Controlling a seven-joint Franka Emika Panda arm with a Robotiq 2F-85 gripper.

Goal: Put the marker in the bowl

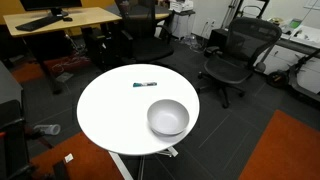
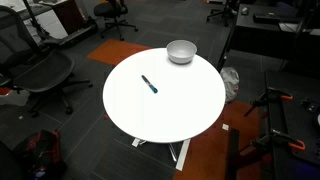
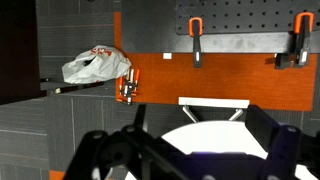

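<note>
While the marker (image 1: 146, 83) lies flat on the round white tabletop (image 1: 108, 115), we find the bowl (image 1: 166, 127) standing upright on that same tabletop, well apart from it. In both exterior views nothing touches the marker, and bare white surface separates it from the bowl. In an exterior view the bowl (image 2: 181, 57) sits close to the far edge, with the marker (image 2: 149, 84) nearer the middle, lying at a slant. We see nothing inside the bowl.

We see the arm in only one exterior view. In the wrist view the jaws show as dark shapes along the bottom edge, spread wide to either side, with nothing held between them. Beyond them we look at an orange panel (image 3: 215, 75) with a black pegboard (image 3: 245, 18) above it, two orange clamps (image 3: 196, 28) hanging there, and a crumpled white bag (image 3: 95, 66) to one side.

Around the tabletop we see dark carpet, a black chair (image 1: 238, 52) and a wooden desk (image 1: 62, 18).
</note>
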